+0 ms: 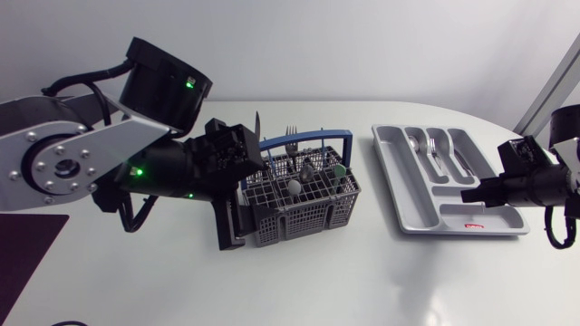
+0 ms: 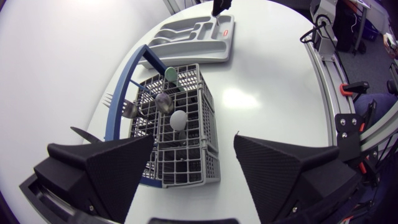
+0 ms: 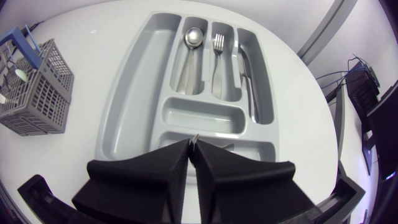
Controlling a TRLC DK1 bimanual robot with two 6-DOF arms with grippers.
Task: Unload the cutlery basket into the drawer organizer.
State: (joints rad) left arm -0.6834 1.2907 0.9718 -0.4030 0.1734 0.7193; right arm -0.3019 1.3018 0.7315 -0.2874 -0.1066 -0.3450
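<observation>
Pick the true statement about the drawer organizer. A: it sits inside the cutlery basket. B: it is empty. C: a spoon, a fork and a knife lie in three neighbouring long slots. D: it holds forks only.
C: the right wrist view shows a spoon, a fork and a knife, one per adjacent slot of the drawer organizer.

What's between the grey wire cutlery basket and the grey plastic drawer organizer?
Only bare white table separates the grey wire cutlery basket from the grey plastic drawer organizer; the head view shows it best.
</observation>
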